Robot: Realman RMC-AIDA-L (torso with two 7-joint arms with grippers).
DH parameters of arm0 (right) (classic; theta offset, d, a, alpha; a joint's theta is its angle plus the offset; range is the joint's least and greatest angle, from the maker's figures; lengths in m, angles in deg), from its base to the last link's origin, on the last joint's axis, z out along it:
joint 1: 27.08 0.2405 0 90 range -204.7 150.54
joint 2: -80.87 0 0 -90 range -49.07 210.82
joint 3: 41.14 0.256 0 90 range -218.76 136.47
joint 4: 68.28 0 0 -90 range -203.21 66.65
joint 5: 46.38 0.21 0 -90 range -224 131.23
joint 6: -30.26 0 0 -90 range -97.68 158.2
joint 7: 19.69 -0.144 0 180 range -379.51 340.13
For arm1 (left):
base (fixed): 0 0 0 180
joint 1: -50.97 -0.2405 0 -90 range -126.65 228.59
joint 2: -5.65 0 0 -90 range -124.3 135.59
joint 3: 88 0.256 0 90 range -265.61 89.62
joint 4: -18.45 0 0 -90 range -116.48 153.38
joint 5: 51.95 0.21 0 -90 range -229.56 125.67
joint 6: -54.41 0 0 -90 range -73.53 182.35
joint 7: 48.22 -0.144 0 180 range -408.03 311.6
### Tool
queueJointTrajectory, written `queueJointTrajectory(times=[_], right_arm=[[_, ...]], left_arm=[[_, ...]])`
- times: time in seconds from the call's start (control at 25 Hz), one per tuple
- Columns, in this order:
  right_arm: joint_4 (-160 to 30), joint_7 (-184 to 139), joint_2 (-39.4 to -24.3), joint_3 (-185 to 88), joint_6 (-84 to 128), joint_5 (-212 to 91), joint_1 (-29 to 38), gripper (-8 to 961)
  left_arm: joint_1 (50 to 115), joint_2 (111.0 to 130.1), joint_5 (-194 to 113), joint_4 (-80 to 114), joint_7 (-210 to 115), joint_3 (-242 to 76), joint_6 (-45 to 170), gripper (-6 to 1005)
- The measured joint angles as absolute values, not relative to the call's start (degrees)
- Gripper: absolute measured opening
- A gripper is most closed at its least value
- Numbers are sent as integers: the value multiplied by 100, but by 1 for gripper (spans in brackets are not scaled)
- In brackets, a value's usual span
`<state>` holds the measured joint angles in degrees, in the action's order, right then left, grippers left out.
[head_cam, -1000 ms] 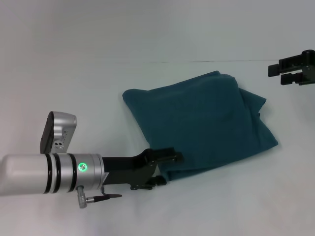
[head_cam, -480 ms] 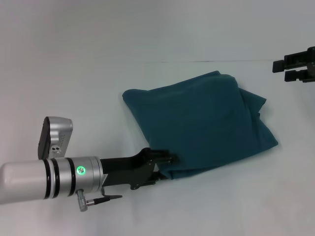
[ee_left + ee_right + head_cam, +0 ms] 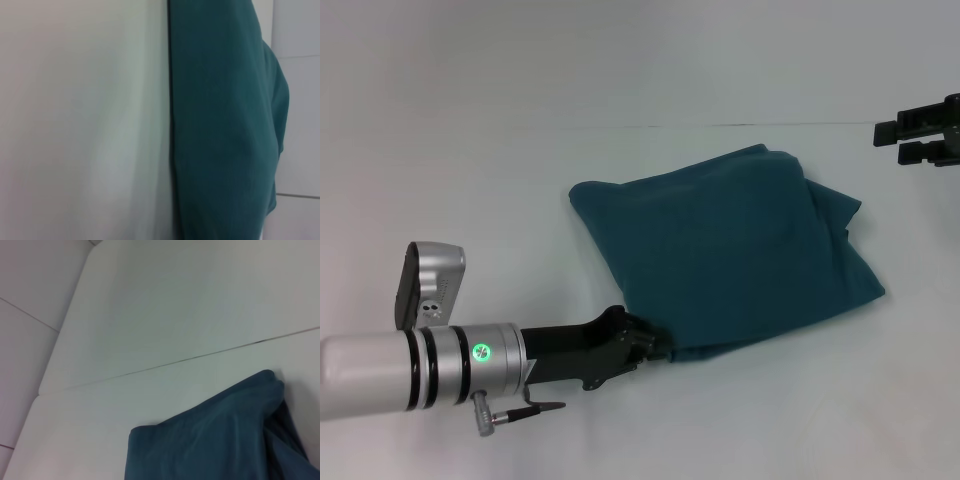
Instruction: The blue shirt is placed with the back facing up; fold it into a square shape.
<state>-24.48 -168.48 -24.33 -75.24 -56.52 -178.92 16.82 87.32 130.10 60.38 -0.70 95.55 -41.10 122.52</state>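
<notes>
The blue shirt [image 3: 730,250] lies folded into a rough square on the white table, plain side up, with layered edges along its right side. My left gripper [image 3: 648,352] sits low at the shirt's near left corner, fingers closing, touching or just off the cloth edge. In the left wrist view the blue shirt [image 3: 220,125] fills one side, its folded edge straight against the table. The right gripper [image 3: 892,140] hovers open at the far right, well away from the cloth. Its wrist view shows the blue shirt [image 3: 215,440] from above.
The white table [image 3: 470,180] carries nothing else. A thin seam [image 3: 720,124] crosses it behind the shirt. The left arm's silver forearm [image 3: 380,375] lies over the near left part of the table.
The left gripper has barely moved and stays low at the shirt's corner. The right gripper has shifted slightly right. The shirt has kept its shape.
</notes>
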Motion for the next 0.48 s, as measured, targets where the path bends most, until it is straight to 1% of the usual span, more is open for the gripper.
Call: queueJointTrajectory(times=[0.28, 0.44, 0.48], right_arm=[[-2452, -16848, -2433, -7524, -5649, -17887, 1701, 619], [-2474, -16848, -2433, -7525, -5648, -17883, 1701, 622], [-2491, -16848, -2433, -7525, -5647, -17883, 1699, 623]], left_arm=[[8640, 12994, 6057, -75, 9373, -4121, 12288, 158], [8469, 12940, 6140, -275, 9267, -4096, 12451, 28], [8402, 12911, 6192, -403, 9266, -4108, 12533, 28]])
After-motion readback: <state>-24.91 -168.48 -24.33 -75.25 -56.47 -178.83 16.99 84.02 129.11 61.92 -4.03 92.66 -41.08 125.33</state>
